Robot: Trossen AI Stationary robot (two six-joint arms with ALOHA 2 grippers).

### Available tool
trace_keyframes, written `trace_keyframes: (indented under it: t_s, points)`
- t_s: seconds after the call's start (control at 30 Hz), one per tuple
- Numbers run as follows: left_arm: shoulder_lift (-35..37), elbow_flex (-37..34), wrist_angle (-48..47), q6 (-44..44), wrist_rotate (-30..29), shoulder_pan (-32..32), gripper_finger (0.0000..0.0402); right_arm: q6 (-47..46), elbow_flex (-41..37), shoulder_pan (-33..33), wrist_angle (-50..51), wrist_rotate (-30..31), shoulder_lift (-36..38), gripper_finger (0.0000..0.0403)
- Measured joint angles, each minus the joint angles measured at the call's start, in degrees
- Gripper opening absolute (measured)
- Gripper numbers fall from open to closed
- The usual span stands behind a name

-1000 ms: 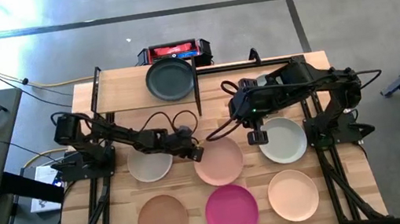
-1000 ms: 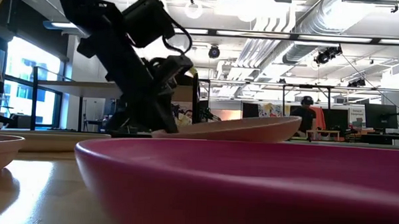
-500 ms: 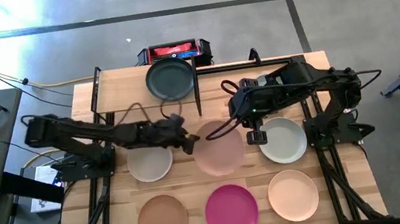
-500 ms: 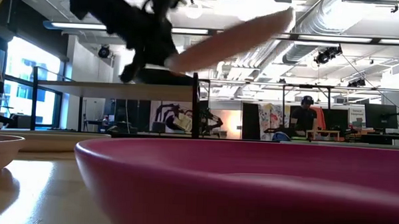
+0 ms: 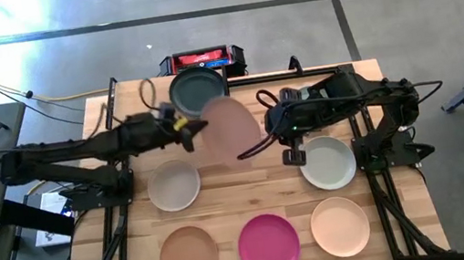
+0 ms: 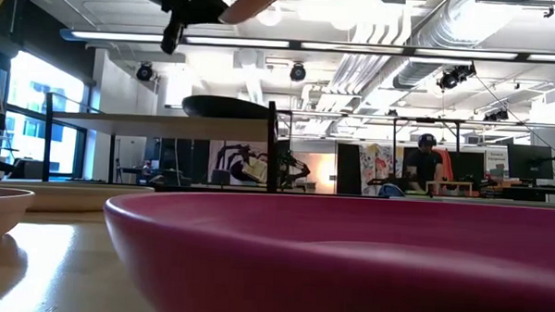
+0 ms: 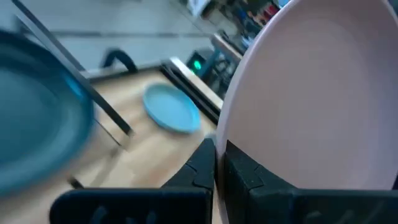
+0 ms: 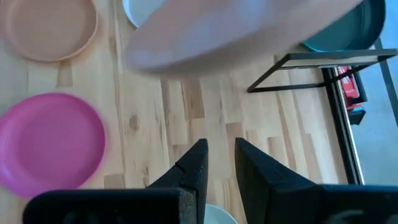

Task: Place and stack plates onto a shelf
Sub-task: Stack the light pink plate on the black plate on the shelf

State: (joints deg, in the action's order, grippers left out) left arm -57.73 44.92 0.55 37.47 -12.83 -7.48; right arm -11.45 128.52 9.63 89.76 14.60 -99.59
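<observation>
My left gripper [image 5: 183, 124] is shut on a peach-pink plate [image 5: 232, 128] and holds it in the air just in front of the shelf [image 5: 141, 107]. A dark teal plate [image 5: 199, 91] lies flat on the shelf's right half. Six plates rest on the table: off-white [image 5: 173, 185], pale green [image 5: 329, 162], tan [image 5: 188, 255], magenta [image 5: 268, 244], peach and pale blue. My right gripper [image 8: 219, 162] is open above bare wood beside the pale green plate's left edge. My left gripper pinches the pink plate's rim [image 7: 229, 140] between its two fingers [image 7: 202, 168], one on the plate's upper face and one on its underside. It reaches in level from the table's left. The plate is lifted clear and steeply tilted, high in the low view [image 6: 255, 0].
The shelf's black frame post [image 5: 229, 112] stands right next to the held plate. A red and black box [image 5: 200, 59] sits behind the shelf. The shelf's left half is bare wood. The right arm [image 5: 338, 100] crosses the table's right side.
My left gripper has lifted the pink plate off the table's middle and carried it up and toward the far edge, to the shelf. The plate lay nearly flat before; it now stands steeply tipped. The right arm has kept still.
</observation>
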Motion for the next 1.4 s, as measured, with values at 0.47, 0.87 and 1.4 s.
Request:
trace_keyframes:
  t_s: [0.47,0.87,1.4]
  points:
    - [2.83,15.35,-23.79,-18.29,1.20,-18.05,0.0005,-6.46,-0.01,0.00,-0.04,7.85,0.00,0.0060]
    - [-6.39,25.44,-35.44,-24.28,5.44,-33.71,0.0006,-9.26,-0.01,0.01,-0.17,7.96,0.00,0.0060]
    - [-19.44,32.92,-45.11,-22.69,9.68,-38.80,0.0007,-9.11,0.03,-2.40,0.21,10.54,-0.87,0.0060]
